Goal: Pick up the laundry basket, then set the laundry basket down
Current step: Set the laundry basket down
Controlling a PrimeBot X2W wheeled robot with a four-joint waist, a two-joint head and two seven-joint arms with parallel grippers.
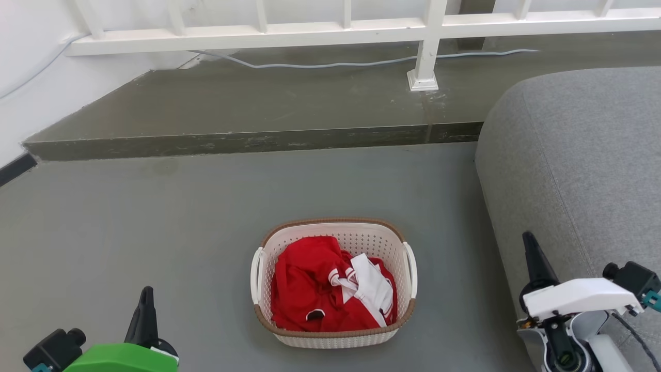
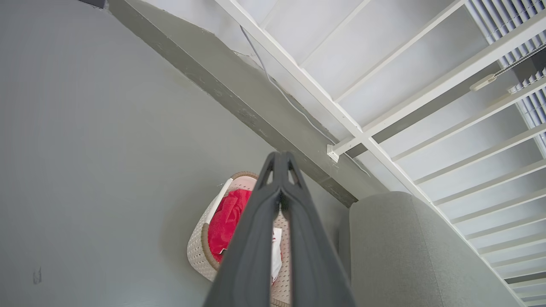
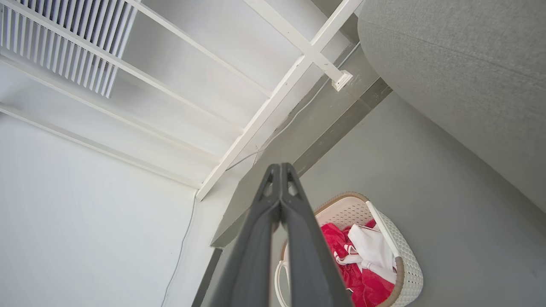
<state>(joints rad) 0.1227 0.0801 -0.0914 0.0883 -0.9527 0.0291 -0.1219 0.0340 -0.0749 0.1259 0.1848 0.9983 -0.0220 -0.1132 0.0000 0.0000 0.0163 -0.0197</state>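
While their dark fingers (image 2: 256,221) are pressing together on nothing, the left gripper (image 1: 147,298) and the right gripper (image 1: 530,247) are hanging well apart from the small cream-white plastic laundry basket with a brown rim (image 1: 330,338). It is sitting on the grey floor (image 1: 129,217) near the grey cloth sofa (image 1: 578,155), holding red clothes (image 1: 304,279).

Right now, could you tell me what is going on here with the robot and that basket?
Nothing is being handled any more. The laundry basket sits on the grey floor beside a grey sofa, with a red garment and a white garment inside. The left tool and the right tool hang on either side of it, both shut and empty, well apart from the basket's white loop handles. The basket has already been set down.
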